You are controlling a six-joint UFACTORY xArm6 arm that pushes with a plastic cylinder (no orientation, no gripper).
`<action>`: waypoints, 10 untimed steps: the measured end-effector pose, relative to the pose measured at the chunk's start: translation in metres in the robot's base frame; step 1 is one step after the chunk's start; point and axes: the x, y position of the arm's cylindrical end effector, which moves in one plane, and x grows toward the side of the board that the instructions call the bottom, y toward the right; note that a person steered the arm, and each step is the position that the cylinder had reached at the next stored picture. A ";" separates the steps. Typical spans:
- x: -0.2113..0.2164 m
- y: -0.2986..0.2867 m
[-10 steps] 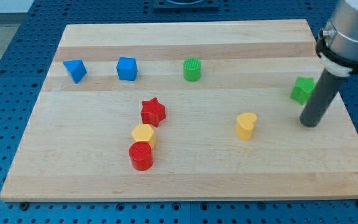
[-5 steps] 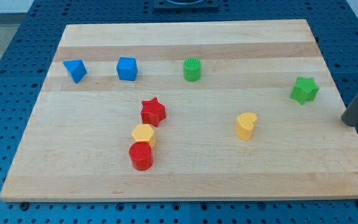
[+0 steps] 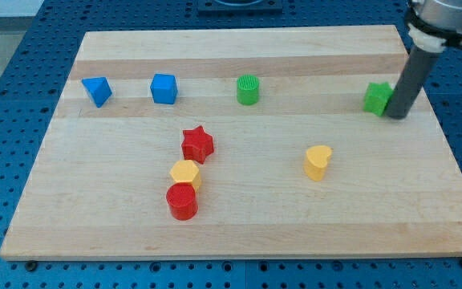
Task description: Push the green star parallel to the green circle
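Note:
The green star [image 3: 377, 98] lies near the board's right edge, partly hidden on its right side by the rod. My tip [image 3: 397, 115] touches the star's right side, slightly below it. The green circle [image 3: 248, 89] stands near the view's top centre, far to the star's left and a little higher in the view.
A blue triangular block [image 3: 97, 91] and a blue cube [image 3: 164, 88] lie at the top left. A red star [image 3: 197, 144], a yellow hexagon [image 3: 186, 173] and a red circle [image 3: 182, 201] cluster left of centre. A yellow heart [image 3: 318, 161] lies right of centre.
The rod swung out to the right edge, then came back up against the star's right side. The green star has moved left and toward the view's top.

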 end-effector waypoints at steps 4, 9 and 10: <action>-0.041 -0.024; -0.083 -0.035; -0.083 -0.040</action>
